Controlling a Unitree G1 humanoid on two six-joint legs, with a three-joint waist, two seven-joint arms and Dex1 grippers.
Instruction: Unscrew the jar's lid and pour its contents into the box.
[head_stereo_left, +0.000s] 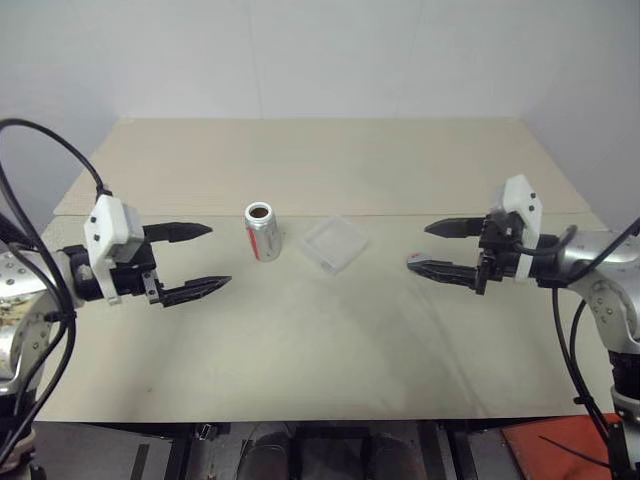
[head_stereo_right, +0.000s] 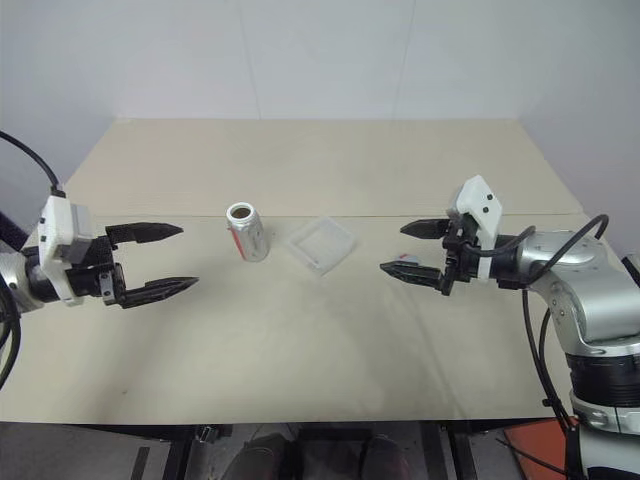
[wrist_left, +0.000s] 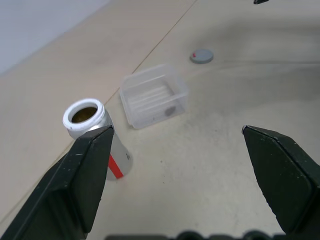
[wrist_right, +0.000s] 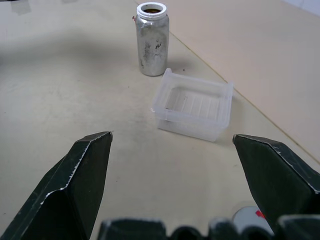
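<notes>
The jar (head_stereo_left: 262, 232) stands upright near the middle of the table with no cap on, and its mouth looks brown inside. Just to its right lies the box (head_stereo_left: 335, 243), a shallow clear tray. The lid (wrist_left: 201, 56), grey with a red mark, rests flat on the table beyond the box, below my right gripper. My left gripper (head_stereo_left: 213, 257) hovers open to the left of the jar, pointing at it with nothing between its fingers. My right gripper (head_stereo_left: 420, 246) hovers open to the right of the box, also holding nothing.
The beige table (head_stereo_left: 320, 360) has a seam running across it behind the jar and box. A grey wall rises behind the far edge. A red object (head_stereo_left: 560, 445) sits on the floor below the front right corner.
</notes>
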